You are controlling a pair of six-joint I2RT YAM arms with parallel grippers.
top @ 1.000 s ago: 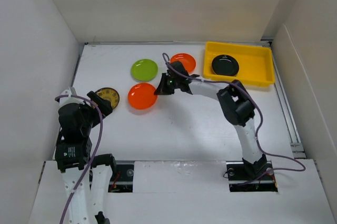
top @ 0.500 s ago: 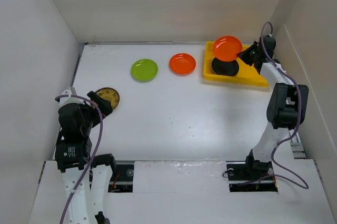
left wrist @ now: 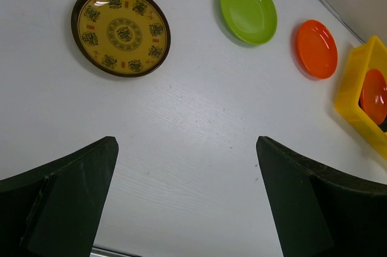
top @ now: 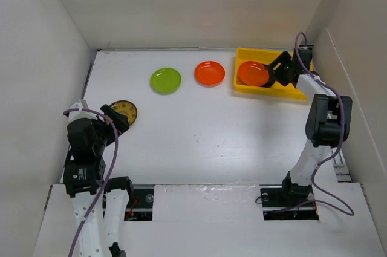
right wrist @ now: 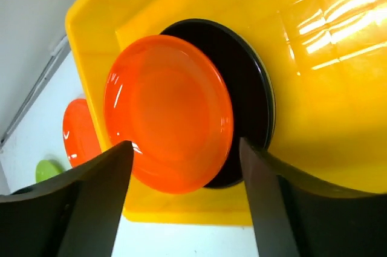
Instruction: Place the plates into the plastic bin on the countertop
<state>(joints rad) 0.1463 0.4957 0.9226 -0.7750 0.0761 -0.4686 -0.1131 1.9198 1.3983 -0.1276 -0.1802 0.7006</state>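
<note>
Lying on the black plate [right wrist: 257,87] in the bin [right wrist: 326,106], one orange plate [right wrist: 169,112] is faced by the right hand [right wrist: 184,148], spread wide and empty; the left hand [left wrist: 185,142] is wide too. A green plate [top: 165,80], a second orange plate [top: 209,73] and a patterned plate [top: 124,112] are left on the surface [top: 211,142], judged light, stiff and glossy, best pinched at the rim.
</note>
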